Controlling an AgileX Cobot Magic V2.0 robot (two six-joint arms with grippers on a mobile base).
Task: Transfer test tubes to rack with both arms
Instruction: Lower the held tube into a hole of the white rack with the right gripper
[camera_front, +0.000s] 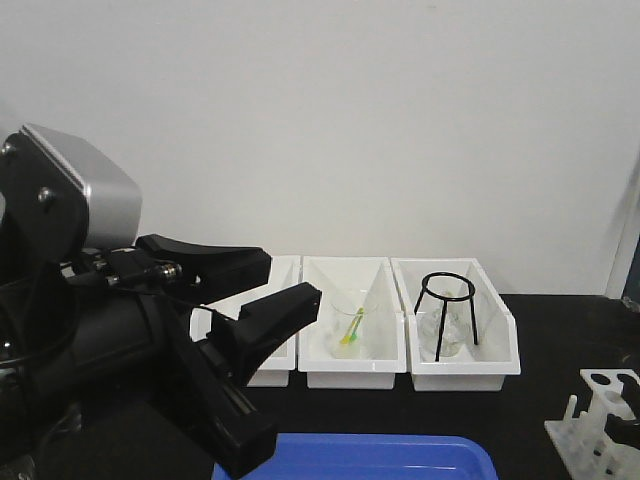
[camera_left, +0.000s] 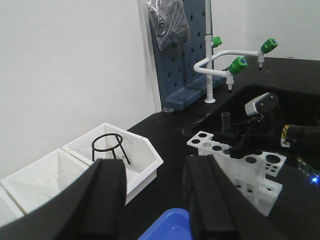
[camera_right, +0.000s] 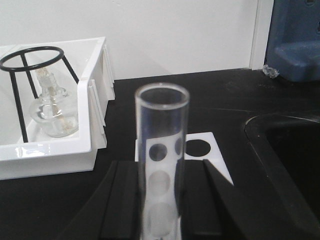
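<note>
One test tube (camera_right: 161, 150) stands upright in the right gripper (camera_right: 161, 215), which is clamped low on the tube's wall, directly over the holes of the rack (camera_right: 209, 150) on the black counter (camera_right: 200, 100). The left gripper (camera_left: 152, 200) is spread apart and holds nothing.

Handling: the tube is judged light, rigid, smooth-walled and breakable. A moderate pinch on the straight wall below the open rim suits it, and a hard squeeze or a tilted entry into a hole risks slipping or cracking it.

Views: the right wrist camera alone shows the rim and the holes under the tube at close range, with a small glass vessel (camera_right: 52, 112) beneath a black tripod (camera_right: 30, 55). The left wrist camera alone shows the tube from the side, standing up out of the right gripper over the whole rack, and a green-tipped tap (camera_left: 235, 65). The front camera alone shows all three white bins (camera_front: 352, 372) and a blue tray (camera_front: 380, 455). There the rack is cut off at the frame's corner and only the fingertips of the right gripper show at the right edge.
</note>
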